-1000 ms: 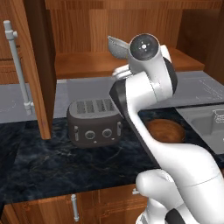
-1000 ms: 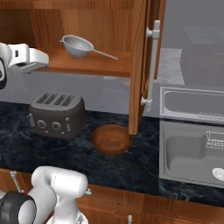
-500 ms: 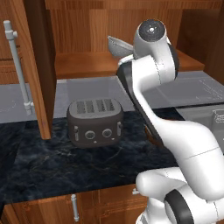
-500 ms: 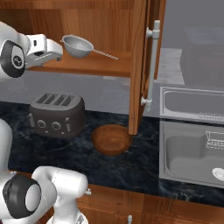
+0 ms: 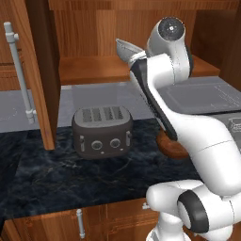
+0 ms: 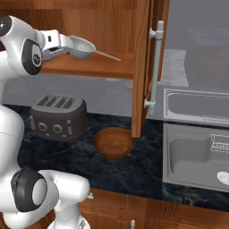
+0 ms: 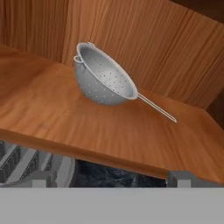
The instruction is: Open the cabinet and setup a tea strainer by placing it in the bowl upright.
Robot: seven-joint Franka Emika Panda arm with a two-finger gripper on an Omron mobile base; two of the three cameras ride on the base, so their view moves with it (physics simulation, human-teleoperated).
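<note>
With both raised-panel doors of the tall reddish-brown wooden wall cabinet (image 6: 142, 67) swung wide, the robot's white arm reached toward the shelf, its two-finger gripper (image 6: 67, 44) spread fully apart and holding nothing. The small silvery metal tea strainer (image 7: 104, 76), a perforated round cup with a long thin straight handle, lay tipped on the wooden shelf (image 7: 52, 113) inside the cabinet, its rim angled up and its handle trailing along the board toward the right. Seen from the hand, a pale grey band of the gripper ran along the bottom of the view, below the front edge of the shelf, apart from the cup. In the right base view the gripper sat just beside the strainer's bowl end; whether it touched could not be told. Below, on the dark marbled counter (image 6: 147, 165), the round shallow brown wooden bowl (image 6: 113, 142) waited beside the dark grey four-slot toaster (image 6: 58, 117), near the foot of the open right door, seemingly placed for a short drop from shelf to bowl. The opening step looked finished; the grasp had not yet been made.
</note>
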